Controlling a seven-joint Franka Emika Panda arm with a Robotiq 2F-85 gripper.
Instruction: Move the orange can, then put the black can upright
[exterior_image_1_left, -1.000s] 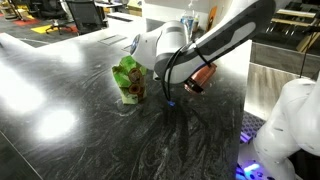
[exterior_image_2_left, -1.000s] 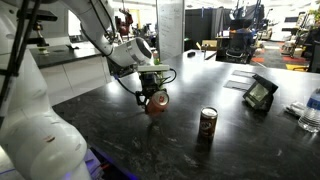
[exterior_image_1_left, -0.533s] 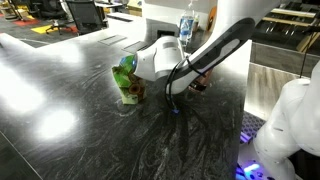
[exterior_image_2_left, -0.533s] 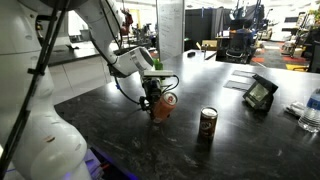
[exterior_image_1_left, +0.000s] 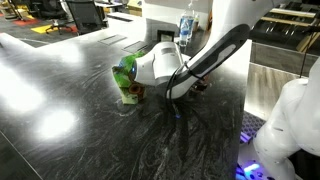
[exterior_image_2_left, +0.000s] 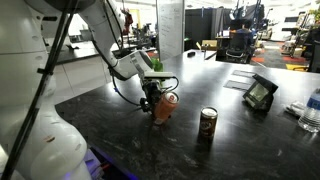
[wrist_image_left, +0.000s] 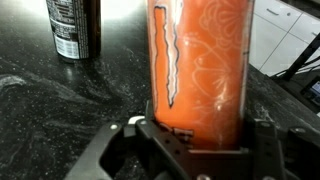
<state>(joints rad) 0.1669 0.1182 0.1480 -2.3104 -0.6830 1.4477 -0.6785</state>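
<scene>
In an exterior view, the claw (exterior_image_2_left: 155, 99) is closed around the orange can (exterior_image_2_left: 165, 106), holding it slightly tilted, low over the dark desk (exterior_image_2_left: 240, 145). It is unclear whether the can touches the desk. To the right and apart from it, the black can (exterior_image_2_left: 208, 124) stands upright. Neither can's contents show.

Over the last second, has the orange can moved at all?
Yes. In an exterior view, the orange can, clamped in the gripper, has shifted slightly toward the standing black can and downward, mostly in the first half second.
</scene>
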